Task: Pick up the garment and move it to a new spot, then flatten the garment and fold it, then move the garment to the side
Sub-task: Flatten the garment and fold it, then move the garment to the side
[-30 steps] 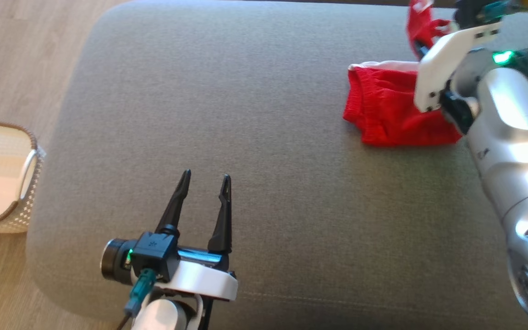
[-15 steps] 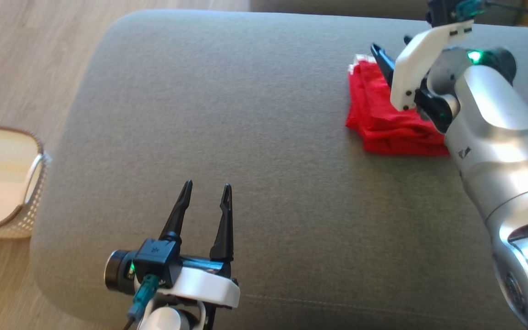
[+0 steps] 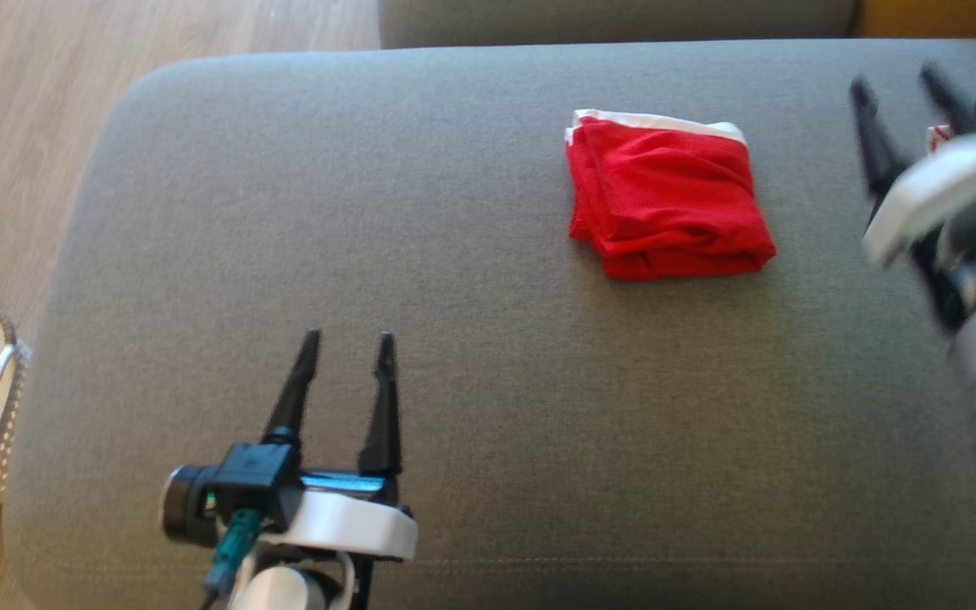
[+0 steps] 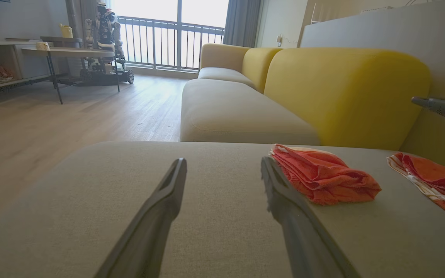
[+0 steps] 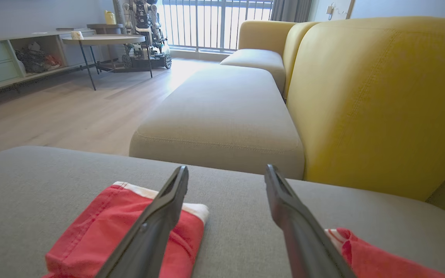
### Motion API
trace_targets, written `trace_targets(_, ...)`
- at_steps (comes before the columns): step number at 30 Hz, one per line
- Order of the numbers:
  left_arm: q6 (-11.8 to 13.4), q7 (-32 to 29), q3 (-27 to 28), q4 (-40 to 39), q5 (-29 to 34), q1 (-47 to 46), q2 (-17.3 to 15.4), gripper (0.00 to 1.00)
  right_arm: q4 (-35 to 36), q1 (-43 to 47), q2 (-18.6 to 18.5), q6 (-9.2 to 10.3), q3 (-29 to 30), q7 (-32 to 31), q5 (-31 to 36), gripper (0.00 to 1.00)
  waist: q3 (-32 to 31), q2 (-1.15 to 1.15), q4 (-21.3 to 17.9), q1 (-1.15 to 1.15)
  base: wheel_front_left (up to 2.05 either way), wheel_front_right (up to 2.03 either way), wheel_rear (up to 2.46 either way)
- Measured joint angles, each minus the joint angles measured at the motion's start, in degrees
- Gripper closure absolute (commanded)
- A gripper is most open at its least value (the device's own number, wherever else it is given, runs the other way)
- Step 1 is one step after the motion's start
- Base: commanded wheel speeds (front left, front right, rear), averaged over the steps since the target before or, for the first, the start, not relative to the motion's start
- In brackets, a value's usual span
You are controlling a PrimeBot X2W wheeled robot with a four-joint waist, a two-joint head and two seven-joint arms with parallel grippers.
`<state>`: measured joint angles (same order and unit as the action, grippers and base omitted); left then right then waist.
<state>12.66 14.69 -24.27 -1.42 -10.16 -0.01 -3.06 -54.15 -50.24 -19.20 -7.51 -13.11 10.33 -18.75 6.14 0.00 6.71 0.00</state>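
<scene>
Grey fabric cushion (image 3: pixel 454 254): folded red cloth garment (image 3: pixel 666 199) is shown at two o'clock; left gripper (image 3: pixel 347 339), right gripper (image 3: pixel 895 80) held spread, empty.

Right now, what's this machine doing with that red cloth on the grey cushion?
A two-armed robot is folding laundry on the grey cushion. The red garment lies folded into a neat square, and nothing is holding it. The right fingers hang open beside it, clear of the cloth; the left fingers are open too, idle nearer the robot. Folding looks done, so moving the garment aside is probably what's left. A second red garment lies further to the right.
</scene>
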Motion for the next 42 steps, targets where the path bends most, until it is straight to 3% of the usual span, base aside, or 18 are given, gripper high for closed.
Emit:
trace_targets(7, -0.1, 0.0, 3.2, -0.5, 0.0, 3.3, 0.0, 0.00, 13.9, 20.0, 6.5, 0.00, 9.0, 3.9, 3.2, 0.00, -1.7, 0.00, -2.2, 0.00, 0.00, 0.00, 0.00)
trace_targets(12, -0.1, 0.0, 5.3, -1.7, 1.1, 5.2, -0.1, 0.00, 31.5, 36.6, 14.5, 0.00, 14.5, 3.9, 8.9, 0.00, -3.5, 0.00, -4.0, 0.00, 0.00, 0.00, 0.00)
trace_targets(19, -0.9, 0.0, 6.8, -2.3, 2.5, 9.3, -0.1, 0.00, 46.4, 51.9, 16.2, 0.00, 16.7, 4.1, 14.5, 0.00, -6.7, 0.00, -4.6, 0.00, 0.00, 0.00, 0.00)
trace_targets(26, -1.7, 0.0, 8.7, -2.1, 3.7, 11.9, -0.2, 0.00, 51.3, 56.4, 16.8, 0.00, 11.3, 4.1, 13.0, 0.00, -7.8, 0.00, -3.5, 0.00, 0.00, 0.00, 0.00)
trace_targets(35, -3.6, 0.0, 8.8, -2.0, 5.4, 14.0, -0.3, 0.00, 51.5, 56.7, 16.9, 0.00, 13.9, 4.1, 13.6, 0.00, -8.3, 0.00, -2.6, 0.00, 0.00, 0.00, 0.00)
trace_targets(42, -3.6, 0.0, 9.0, -2.0, 5.5, 14.1, -0.3, 0.00, 49.8, 56.8, 16.9, 0.00, 13.9, 4.1, 12.3, 0.00, -8.6, -0.01, -2.6, 0.00, 0.00, 0.00, 0.00)
